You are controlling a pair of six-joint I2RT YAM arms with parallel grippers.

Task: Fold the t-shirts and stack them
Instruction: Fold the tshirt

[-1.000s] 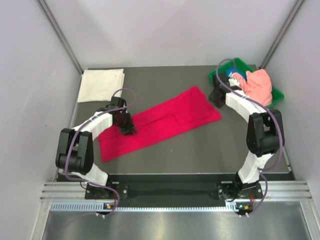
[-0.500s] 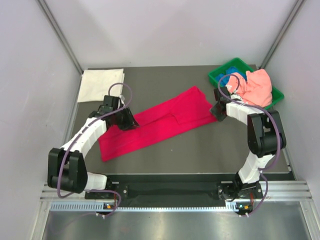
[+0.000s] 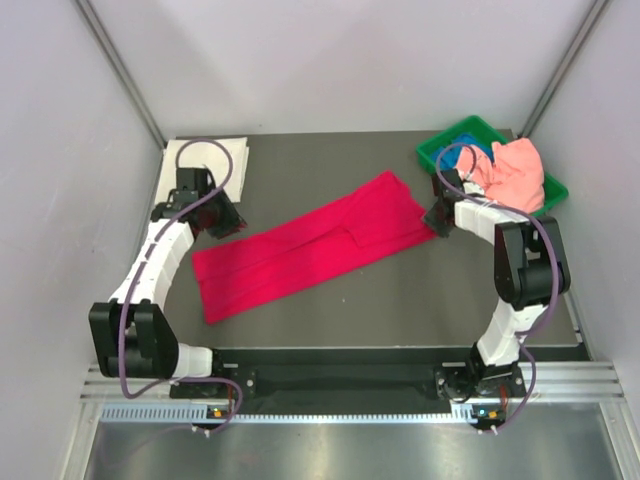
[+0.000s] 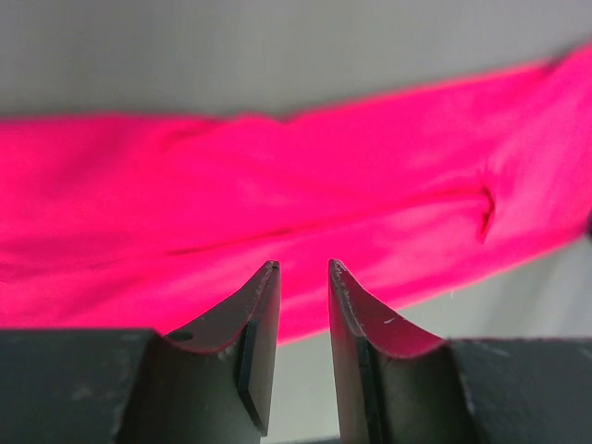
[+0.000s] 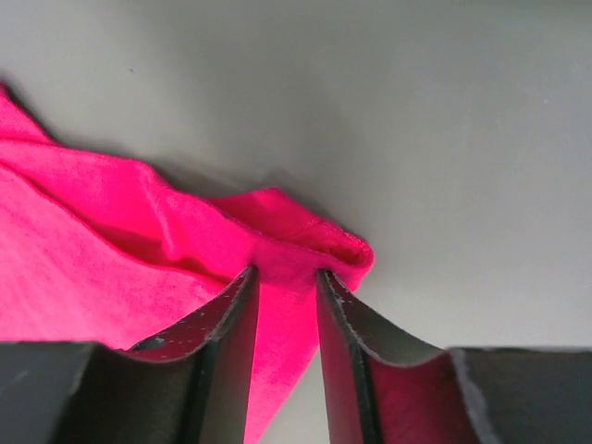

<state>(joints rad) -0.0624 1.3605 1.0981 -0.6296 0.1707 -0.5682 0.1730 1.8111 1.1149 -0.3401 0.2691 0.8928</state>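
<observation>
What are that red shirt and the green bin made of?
The red shirt looks like soft, matte knit cloth, probably cotton: it wrinkles and bunches at its corner. The green bin looks like rigid moulded plastic, judging by its straight, even rim and uniform colour.

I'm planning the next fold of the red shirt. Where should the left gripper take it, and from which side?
Probably the red shirt at its far left corner, approached from the left: it lies as a flat strip, and the right gripper is at the opposite end.
</observation>
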